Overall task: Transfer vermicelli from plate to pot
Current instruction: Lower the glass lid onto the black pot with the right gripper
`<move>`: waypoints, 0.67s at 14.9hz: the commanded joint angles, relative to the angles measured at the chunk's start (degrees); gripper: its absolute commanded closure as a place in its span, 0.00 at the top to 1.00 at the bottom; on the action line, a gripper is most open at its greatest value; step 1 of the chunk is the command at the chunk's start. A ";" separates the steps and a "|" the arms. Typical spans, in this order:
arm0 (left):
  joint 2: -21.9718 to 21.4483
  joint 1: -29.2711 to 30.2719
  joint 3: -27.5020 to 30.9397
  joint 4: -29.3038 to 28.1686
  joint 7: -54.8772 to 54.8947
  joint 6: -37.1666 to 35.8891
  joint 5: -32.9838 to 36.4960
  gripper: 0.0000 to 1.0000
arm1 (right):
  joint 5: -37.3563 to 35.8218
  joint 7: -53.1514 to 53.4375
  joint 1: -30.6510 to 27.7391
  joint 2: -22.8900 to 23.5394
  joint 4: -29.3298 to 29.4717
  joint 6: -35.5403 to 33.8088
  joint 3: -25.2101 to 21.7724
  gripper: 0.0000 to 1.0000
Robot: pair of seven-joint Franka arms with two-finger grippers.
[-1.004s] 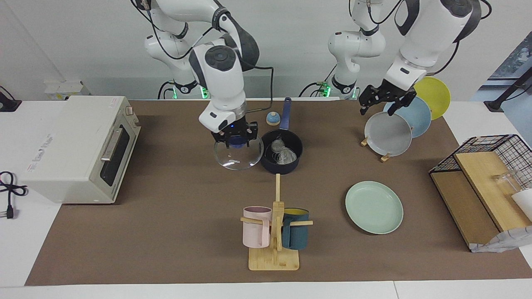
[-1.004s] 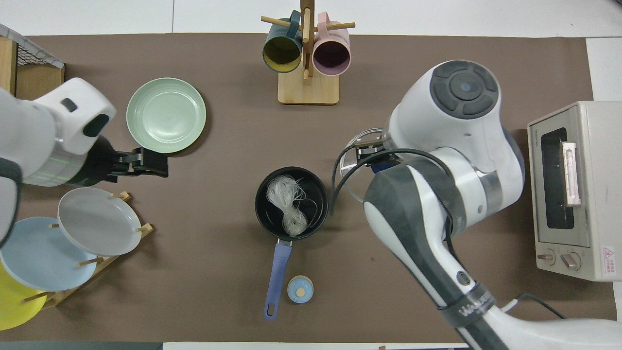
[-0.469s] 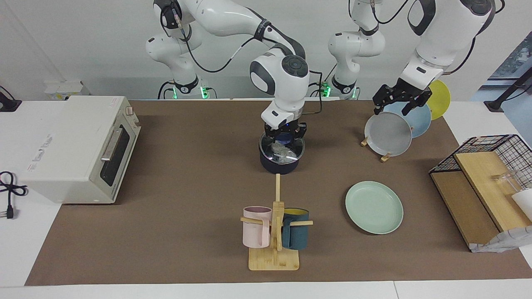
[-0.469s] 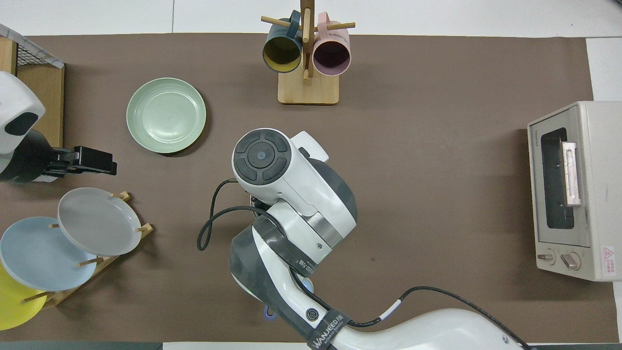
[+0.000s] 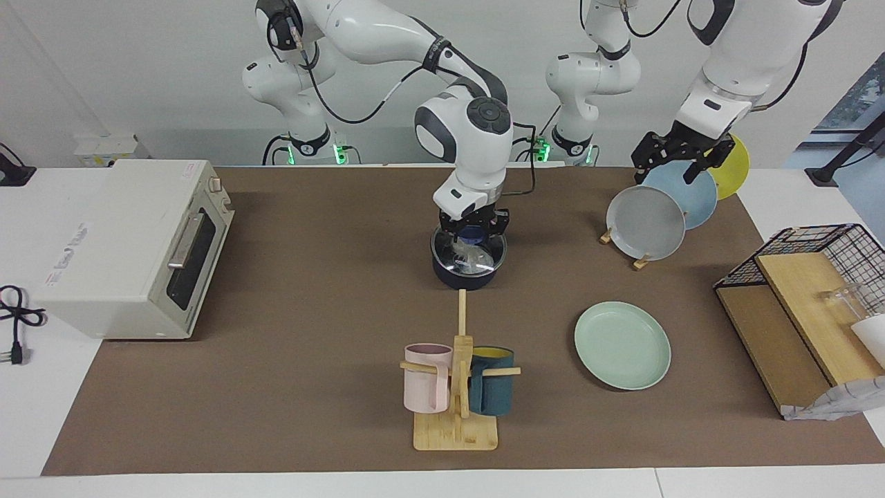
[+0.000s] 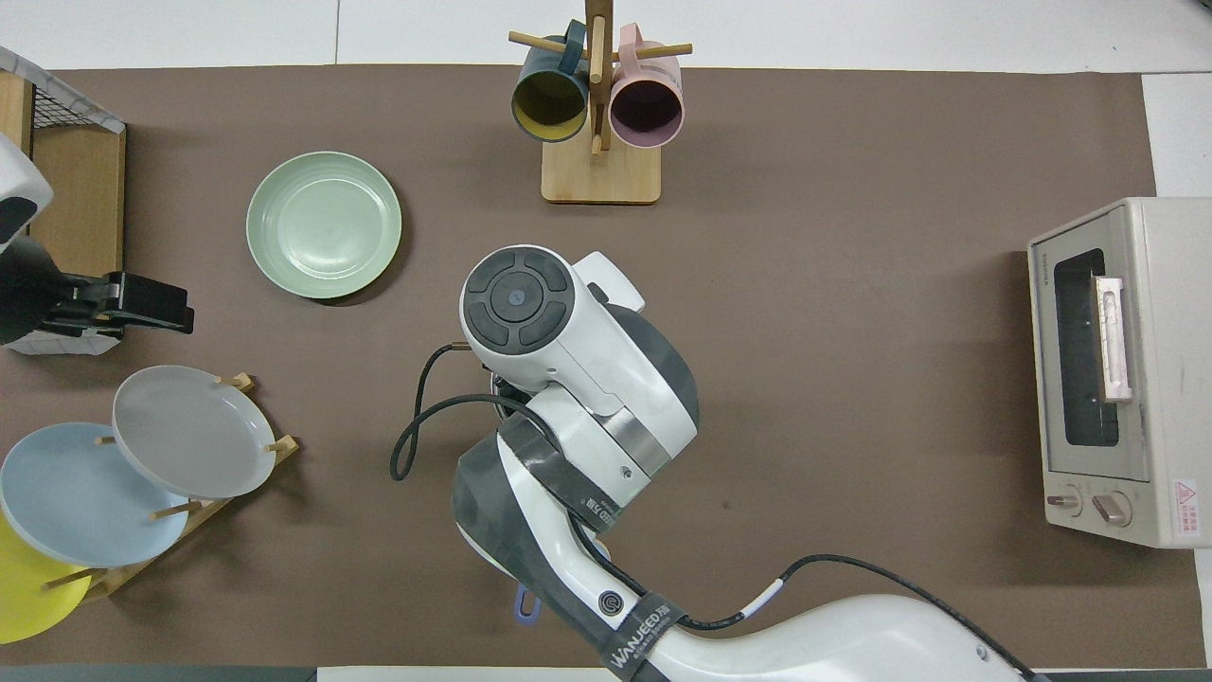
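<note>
Both vermicelli (image 5: 469, 257) nests in pot (image 5: 463, 278); plate (image 5: 622, 344) bare.

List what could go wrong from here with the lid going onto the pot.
1. The right gripper, shut on the blue knob of the round glass lid, holds it over the small dark navy pot; released off-centre, the lid might slide off the rim.
2. The whitish vermicelli bundles sit high inside; strands could get pinched under the lid.
3. The open left gripper hangs high, clear of the racked plates, but might clip one if lowered towards them.
</note>
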 commanded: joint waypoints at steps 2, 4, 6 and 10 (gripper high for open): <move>3.59 -0.20 -0.25 5.21 0.52 -2.34 3.28 1.00 | -0.38 1.38 -0.26 -0.40 -1.27 1.70 0.39 0.00; 3.59 -0.20 -0.25 3.89 0.52 -0.93 3.29 1.00 | -0.38 1.38 -0.26 -0.40 -1.36 1.79 0.39 0.00; 3.50 -0.11 -0.25 3.09 0.61 0.30 3.20 1.00 | -0.38 1.47 -0.26 -0.49 -1.62 1.88 0.39 0.00; 3.07 -0.20 -0.34 1.60 0.44 0.39 2.93 1.00 | -0.64 2.08 -0.09 -0.84 -2.07 0.92 0.39 0.00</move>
